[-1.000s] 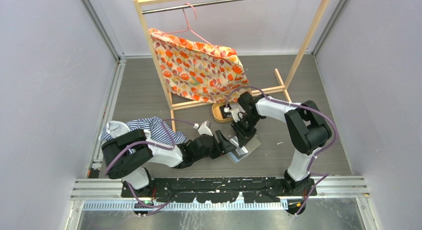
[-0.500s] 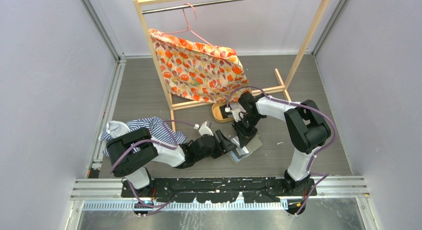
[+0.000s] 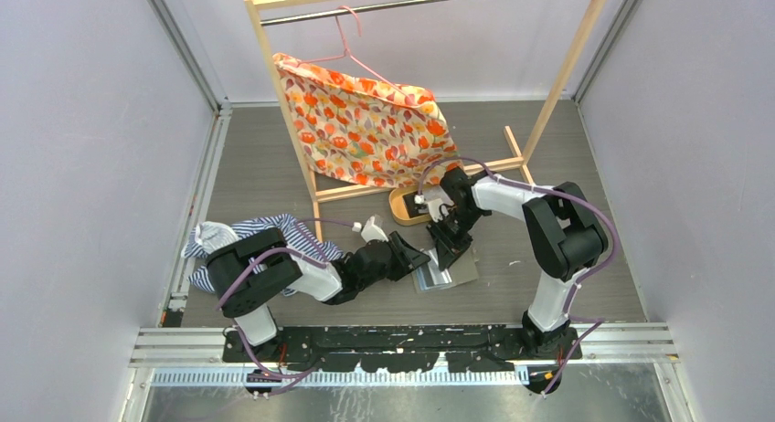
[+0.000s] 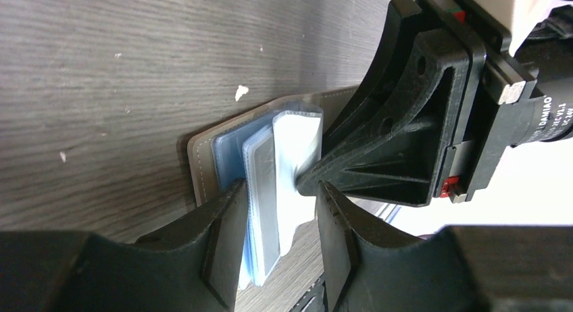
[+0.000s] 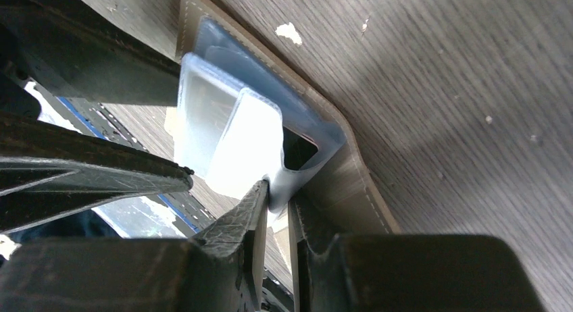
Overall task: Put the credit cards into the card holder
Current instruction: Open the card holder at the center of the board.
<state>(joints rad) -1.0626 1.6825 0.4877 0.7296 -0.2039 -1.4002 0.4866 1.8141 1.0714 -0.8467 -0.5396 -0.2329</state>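
White lettering on the black motor housing (image 4: 544,119) behind the right arm's wrist reads "DAMIAO", with smaller characters beside it too fine to read. No print can be read on the holder.

The small grey-brown folding card holder (image 4: 200,165) lies open on the grey wood-grain table (image 4: 101,69), its matte cover edged with a line of stitching. A fan of glossy, clear, pale bluish plastic sleeves (image 4: 260,184) stands up from it.

The right gripper (image 5: 278,194) is pinched tight on the rim of one sleeve (image 5: 307,165), drawing it up and away from the cover. The holder's cover lies directly under its black, ribbed fingers (image 5: 246,221).

The left gripper (image 4: 280,188) has its jaws parted and straddles the sleeves, which stand between its two black fingers (image 4: 228,224). Whether they press on the plastic cannot be told. One sleeve shows bright white (image 4: 297,140); card or glare, it is unclear.

Against half a second ago, the left arm's upper link has swung rightward, toward the holder. The left gripper's tip sits slightly farther from the arm bases, and the holder has turned a little on the table.
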